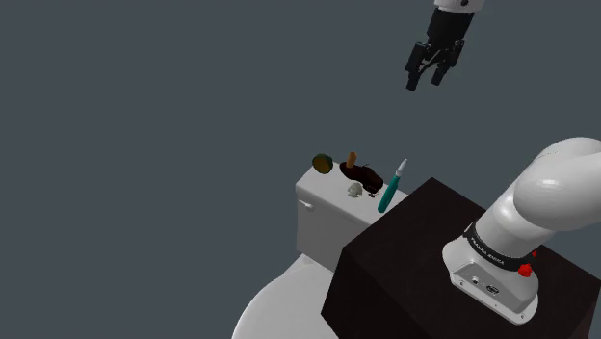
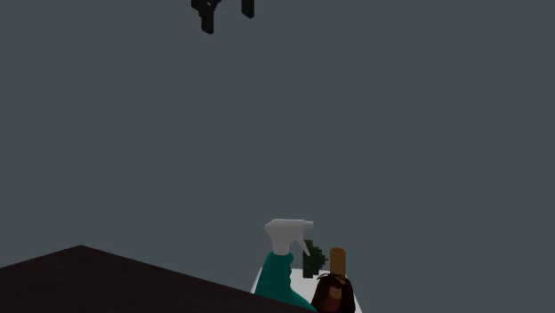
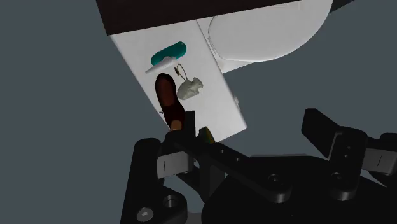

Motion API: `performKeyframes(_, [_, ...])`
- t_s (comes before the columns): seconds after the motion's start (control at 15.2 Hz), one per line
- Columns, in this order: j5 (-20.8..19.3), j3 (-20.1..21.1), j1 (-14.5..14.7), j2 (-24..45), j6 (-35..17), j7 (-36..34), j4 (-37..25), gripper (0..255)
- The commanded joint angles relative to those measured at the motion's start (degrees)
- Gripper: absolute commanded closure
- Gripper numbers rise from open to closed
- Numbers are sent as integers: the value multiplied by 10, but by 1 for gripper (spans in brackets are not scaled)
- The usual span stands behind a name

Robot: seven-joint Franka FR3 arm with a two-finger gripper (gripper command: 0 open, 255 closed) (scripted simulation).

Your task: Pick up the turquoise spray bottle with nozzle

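The turquoise spray bottle (image 1: 389,194) with a white nozzle stands on the white toilet tank lid (image 1: 323,188), at the lid's end nearest the dark stand. In the second exterior view the bottle (image 2: 277,277) rises behind the stand's edge. From the wrist the bottle (image 3: 169,51) shows far below, close to the stand. My gripper (image 1: 427,82) hangs open high above the tank and holds nothing. It also appears at the upper edge of the second exterior view, gripper (image 2: 227,16), and from the wrist, gripper (image 3: 249,127), with the fingers wide apart.
A dark brown bottle (image 1: 362,174) with a cork lies beside the spray bottle, with a small pale object (image 1: 353,190) and a green-yellow round thing (image 1: 323,163) nearby. The dark stand (image 1: 414,260) adjoins the tank. The toilet bowl (image 1: 279,303) lies below. Grey wall all around.
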State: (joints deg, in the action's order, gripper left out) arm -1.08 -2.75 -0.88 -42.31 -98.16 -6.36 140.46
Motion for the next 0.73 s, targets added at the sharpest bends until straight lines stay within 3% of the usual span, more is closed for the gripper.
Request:
performKeyframes(0.0, [0, 0, 0, 0, 0, 0, 0, 0])
performKeyframes(0.66, [-13, 34, -68, 40, -209, -168, 167, 0])
